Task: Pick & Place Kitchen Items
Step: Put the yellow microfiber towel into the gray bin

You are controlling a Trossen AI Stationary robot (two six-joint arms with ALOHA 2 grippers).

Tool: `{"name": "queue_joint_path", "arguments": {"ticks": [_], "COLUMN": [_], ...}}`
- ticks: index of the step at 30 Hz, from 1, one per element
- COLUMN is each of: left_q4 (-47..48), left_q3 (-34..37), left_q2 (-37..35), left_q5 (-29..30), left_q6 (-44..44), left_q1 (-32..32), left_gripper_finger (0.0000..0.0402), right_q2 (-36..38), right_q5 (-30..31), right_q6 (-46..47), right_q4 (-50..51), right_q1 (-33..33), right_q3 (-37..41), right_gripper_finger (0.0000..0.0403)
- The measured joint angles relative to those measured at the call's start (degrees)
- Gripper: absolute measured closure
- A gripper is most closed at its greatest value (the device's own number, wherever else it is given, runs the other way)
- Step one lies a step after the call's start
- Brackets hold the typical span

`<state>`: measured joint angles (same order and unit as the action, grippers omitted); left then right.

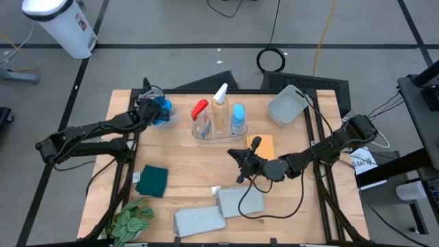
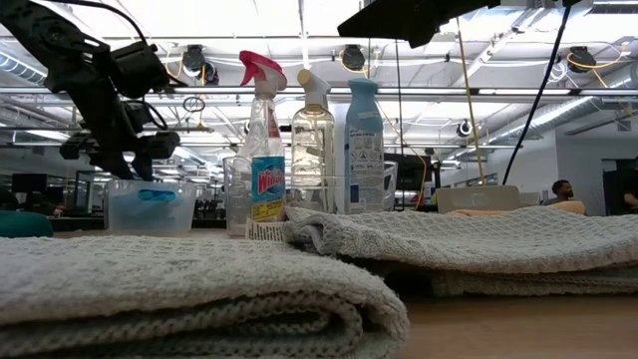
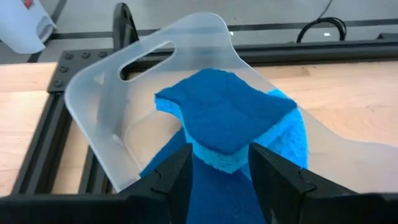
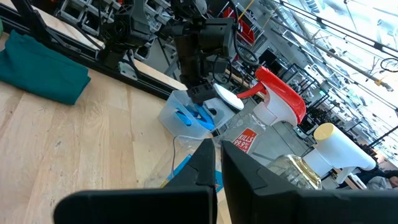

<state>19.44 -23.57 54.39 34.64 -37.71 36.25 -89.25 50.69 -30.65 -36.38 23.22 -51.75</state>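
Sponge (image 3: 227,118), blue and soft, lies beneath the left gripper's (image 3: 219,163) part-open, empty fingers in a clear tub (image 3: 112,93) near the tabletop's back left corner. It looks light and squashy, so a hold across its short sides should keep it without slipping. Blue cloth (image 3: 292,134) also lies inside that tub. A second clear tub (image 1: 218,132) at the back middle carries three bottles: red-trigger (image 1: 199,115), white-trigger (image 1: 219,106) and blue-capped (image 1: 238,118). A grey tub (image 1: 287,106) stands toward the back right. The right gripper (image 1: 240,156) waits mid-table, fingers closed on nothing.
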Motion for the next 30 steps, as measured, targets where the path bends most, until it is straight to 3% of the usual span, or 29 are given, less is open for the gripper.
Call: {"name": "queue_joint_path", "arguments": {"ticks": [12,22,30], "left_q4": [0.09,-6.08,-10.76], "left_q3": [0.00,0.00,0.00], "left_q2": [0.00,-0.11,-1.29], "left_q5": [-4.69,-5.39,-10.20], "left_q6": [3.21,5.47,8.69], "left_q1": [-0.78,-7.05,-12.23], "left_gripper_finger": [0.0243,0.0243,0.0243], "right_q2": [0.00,0.00,0.00], "right_q5": [0.01,0.01,0.02], "right_q6": [0.00,-0.02,-0.02], "right_q4": [0.00,0.01,0.82], "right_q1": [0.00,0.00,0.00], "right_q3": [0.00,0.00,0.00], "right_gripper_finger": [0.0399,0.0399,0.0399]}}
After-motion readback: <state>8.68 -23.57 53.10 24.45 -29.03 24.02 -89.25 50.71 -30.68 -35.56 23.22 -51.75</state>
